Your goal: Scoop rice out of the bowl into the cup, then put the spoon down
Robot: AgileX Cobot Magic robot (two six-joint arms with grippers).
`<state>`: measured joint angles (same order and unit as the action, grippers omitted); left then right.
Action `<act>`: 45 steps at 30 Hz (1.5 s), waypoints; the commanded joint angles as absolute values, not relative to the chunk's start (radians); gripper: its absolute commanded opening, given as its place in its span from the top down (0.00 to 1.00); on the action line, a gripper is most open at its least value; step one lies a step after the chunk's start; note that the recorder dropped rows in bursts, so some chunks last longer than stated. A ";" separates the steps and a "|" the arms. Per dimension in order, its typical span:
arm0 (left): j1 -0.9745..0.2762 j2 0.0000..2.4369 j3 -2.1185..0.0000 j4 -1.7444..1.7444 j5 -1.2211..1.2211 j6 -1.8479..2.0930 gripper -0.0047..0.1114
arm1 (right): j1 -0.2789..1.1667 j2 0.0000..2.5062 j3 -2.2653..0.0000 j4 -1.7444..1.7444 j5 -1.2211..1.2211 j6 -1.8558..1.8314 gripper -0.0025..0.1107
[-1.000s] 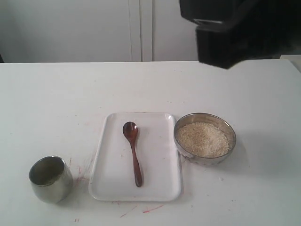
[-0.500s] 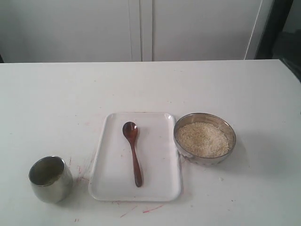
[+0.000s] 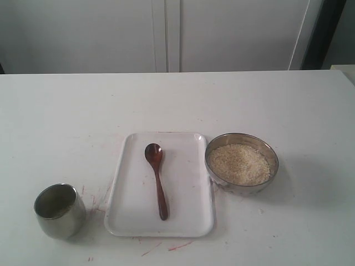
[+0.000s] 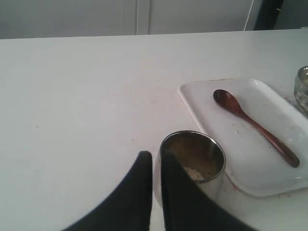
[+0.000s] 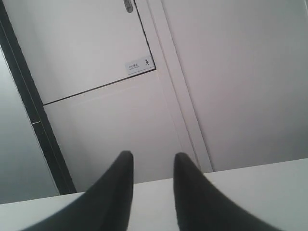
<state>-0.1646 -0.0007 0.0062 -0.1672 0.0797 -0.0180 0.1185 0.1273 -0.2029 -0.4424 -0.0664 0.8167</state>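
On the bench (image 3: pixel 66 111) the spoon (image 3: pixel 157 183) lies on a tray (image 3: pixel 188 194), bowl (image 3: pixel 207 160) of rice (image 3: pixel 239 163) at its three o'clock, cup (image 3: pixel 59 213) at eight, left pincer (image 4: pixel 155 156) narrow and empty, right pincer (image 5: pixel 153 156) about a quarter open.

The white table (image 3: pixel 66 111) carries three things: the steel cup (image 3: pixel 61 224) at the near left, a white tray (image 3: pixel 186 188) in the middle, and the bowl (image 3: pixel 244 189) just beside the tray's right edge. Faint red marks (image 3: pixel 100 199) streak the table between cup and tray.

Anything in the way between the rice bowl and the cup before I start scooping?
Only the flat white tray lies between the bowl and the cup, with the spoon resting on it. Nothing tall stands in that path.
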 commanded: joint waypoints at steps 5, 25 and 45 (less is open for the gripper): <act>-0.171 0.000 0.000 -0.177 0.076 -0.018 0.84 | 0.110 0.127 -0.156 -0.353 -0.141 0.646 0.73; -0.171 0.000 0.000 -0.177 0.076 -0.018 0.84 | 0.017 0.000 0.000 0.023 0.051 0.051 0.73; -0.171 0.000 0.000 -0.177 0.076 -0.018 0.84 | 0.010 0.000 0.000 0.024 0.350 0.052 0.73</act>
